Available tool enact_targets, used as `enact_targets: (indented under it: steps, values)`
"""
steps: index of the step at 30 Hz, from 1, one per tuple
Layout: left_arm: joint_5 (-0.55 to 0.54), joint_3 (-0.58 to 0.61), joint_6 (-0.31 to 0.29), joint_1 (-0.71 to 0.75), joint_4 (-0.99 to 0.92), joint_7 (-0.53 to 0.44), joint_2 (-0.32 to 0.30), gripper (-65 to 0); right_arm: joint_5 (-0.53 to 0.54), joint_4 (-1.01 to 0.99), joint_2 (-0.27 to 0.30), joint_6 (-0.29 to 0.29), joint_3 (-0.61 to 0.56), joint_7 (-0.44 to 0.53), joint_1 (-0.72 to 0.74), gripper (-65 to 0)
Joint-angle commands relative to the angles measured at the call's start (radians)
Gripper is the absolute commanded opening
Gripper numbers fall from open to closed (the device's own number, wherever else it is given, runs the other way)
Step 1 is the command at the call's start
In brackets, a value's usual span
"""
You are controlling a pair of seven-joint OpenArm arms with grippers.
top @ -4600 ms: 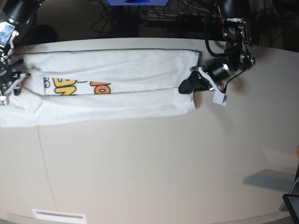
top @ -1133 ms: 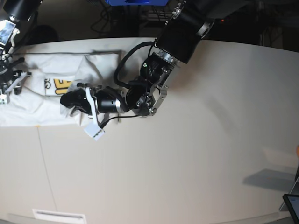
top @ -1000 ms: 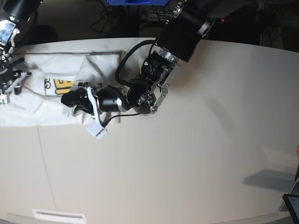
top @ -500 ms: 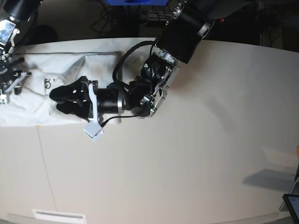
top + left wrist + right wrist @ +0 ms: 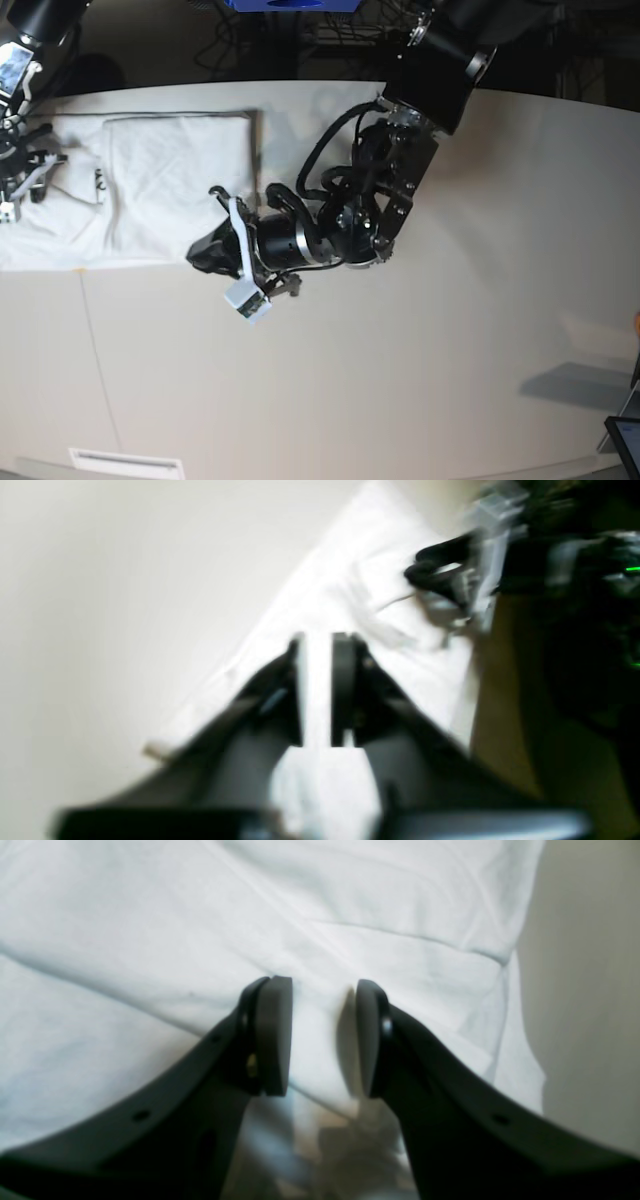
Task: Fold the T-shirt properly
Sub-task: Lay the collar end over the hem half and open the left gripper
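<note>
Presently, the left gripper (image 5: 205, 252) is seen with its jaws slightly apart and closing, nothing held between them, just off the near right corner of the folded T-shirt (image 5: 150, 200). The right gripper (image 5: 322, 1037) is held part-way apart with its pads (image 5: 274, 1035) hovering above white cloth. The T-shirt is laid in a folded rectangle at the far left of the pale table (image 5: 420, 360), one layer doubled over.
</note>
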Motion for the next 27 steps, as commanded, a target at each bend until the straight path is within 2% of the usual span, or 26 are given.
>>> enact_targets:
  steps: [1, 5, 9, 14, 18, 21, 27]
  values:
    - [0.007, 0.002, -0.007, -0.014, 0.04, -0.033, 0.016, -65.0, -0.048, -0.013, -0.004, 0.03, -0.006, -0.096, -0.019, -44.1]
    - [0.105, 0.01, -0.007, 0.023, 0.06, -0.036, 0.021, -65.0, -0.048, -0.013, -0.004, 0.03, -0.006, -0.096, -0.019, -44.1]
    - [0.211, 0.086, -0.007, 0.036, 0.057, -0.127, 0.032, -65.0, -0.048, -0.013, -0.004, 0.03, -0.006, -0.096, -0.019, -44.1]
    - [0.503, 0.252, -0.006, 0.077, 0.054, -0.212, 0.033, -65.0, -0.048, -0.013, -0.004, 0.03, -0.006, -0.096, -0.02, -44.1]
    - [0.687, 0.269, -0.006, 0.125, 0.052, -0.262, 0.035, -65.0, -0.048, -0.013, -0.004, 0.03, -0.006, -0.096, -0.02, -44.1]
    - [0.747, 0.264, -0.006, 0.121, 0.003, -0.266, 0.033, -65.0, -0.048, -0.013, -0.004, 0.03, -0.006, -0.096, -0.02, -44.1]
    - [0.751, 0.243, -0.006, 0.117, -0.107, -0.341, 0.035, -65.0, -0.048, -0.013, -0.005, 0.03, -0.006, -0.096, -0.02, -44.1]
